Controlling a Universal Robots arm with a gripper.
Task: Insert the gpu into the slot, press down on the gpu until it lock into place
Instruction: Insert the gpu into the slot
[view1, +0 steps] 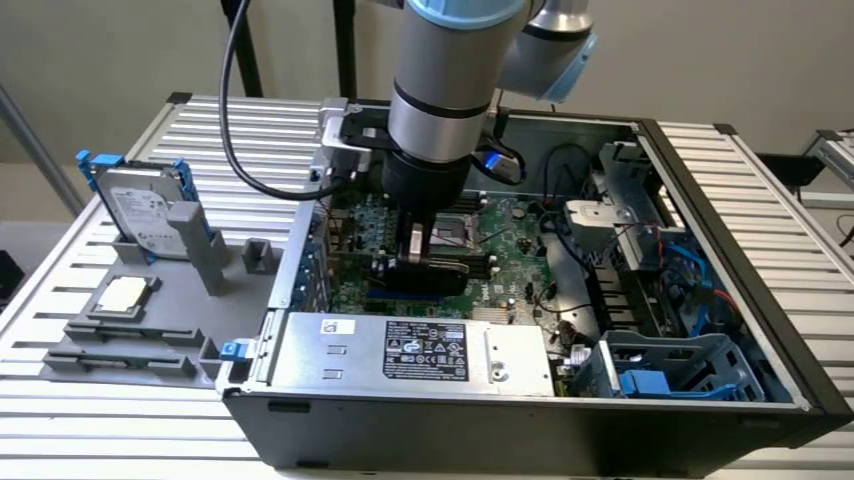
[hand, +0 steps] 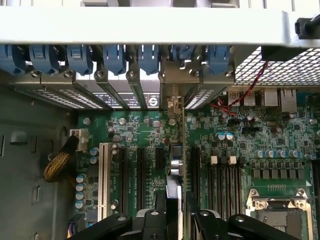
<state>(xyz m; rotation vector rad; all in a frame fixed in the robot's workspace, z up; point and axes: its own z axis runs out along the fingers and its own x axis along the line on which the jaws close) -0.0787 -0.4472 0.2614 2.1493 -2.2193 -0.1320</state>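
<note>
My gripper (view1: 416, 262) reaches down into the open computer case and is shut on the gpu (view1: 430, 268), a thin black card held on edge just above the green motherboard. Right beneath the card's lower edge a strip of the blue slot (view1: 407, 298) shows. In the wrist view the gpu (hand: 176, 165) appears edge-on, running from its metal bracket (hand: 172, 102) at the case's rear openings back to my gripper (hand: 176, 220). A black finger (hand: 150, 225) grips it on each side. The card hides the slot below it there.
The silver labelled power-supply box (view1: 414, 350) fills the case's near side. A blue drive cage (view1: 681, 370) sits at the exterior view's right. A hard drive (view1: 140, 210) stands on a grey fixture outside the case. Black memory slots (hand: 222, 185) and the CPU socket (hand: 280, 210) flank the card.
</note>
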